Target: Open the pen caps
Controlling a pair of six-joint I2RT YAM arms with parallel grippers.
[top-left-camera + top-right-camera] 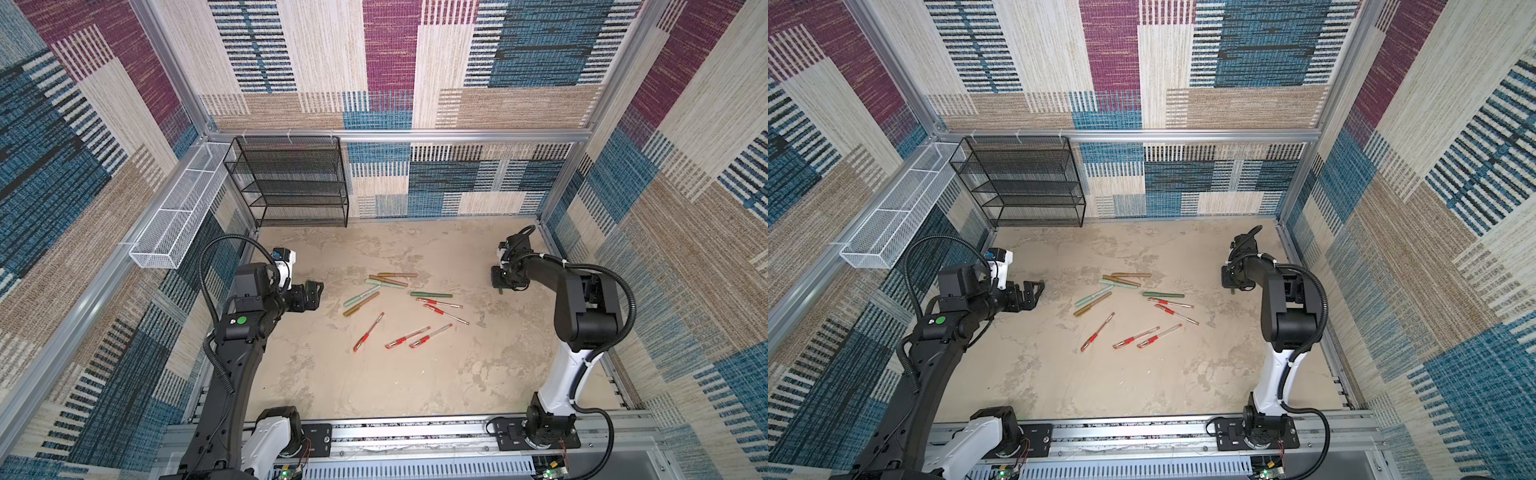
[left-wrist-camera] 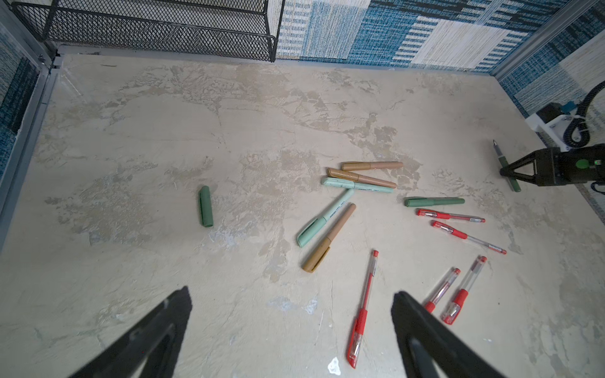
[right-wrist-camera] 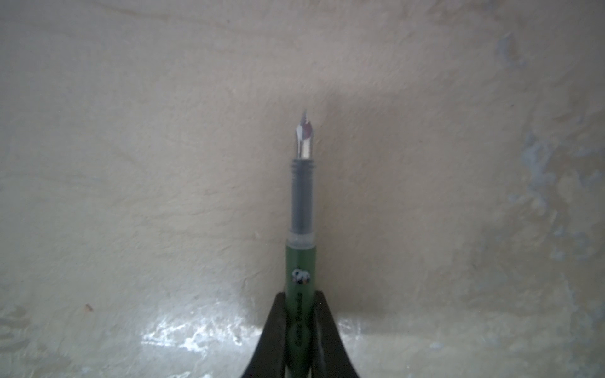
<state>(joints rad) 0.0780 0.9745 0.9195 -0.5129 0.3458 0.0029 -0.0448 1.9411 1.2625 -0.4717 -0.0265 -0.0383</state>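
A loose dark green pen cap (image 2: 206, 211) lies alone on the table, well ahead of my left gripper (image 2: 291, 296), which stands wide open and empty. In both top views that gripper (image 1: 314, 292) (image 1: 1036, 291) hovers left of the pens. My right gripper (image 3: 300, 296) (image 1: 501, 286) is shut on a green pen barrel (image 3: 300, 258) (image 2: 501, 160) with its nib bare, low over the table at the right. Capped pens lie mid-table: golden brown (image 2: 316, 260), mint (image 2: 309, 230) and dark green (image 2: 417, 202) caps, and several slim red-capped pens (image 2: 355, 343) (image 1: 409, 336).
A black mesh shelf (image 1: 291, 183) stands at the back left against the wall. A white mesh basket (image 1: 178, 216) hangs on the left wall. Patterned walls close three sides, and the arms' mounting rail (image 1: 415, 436) runs along the front.
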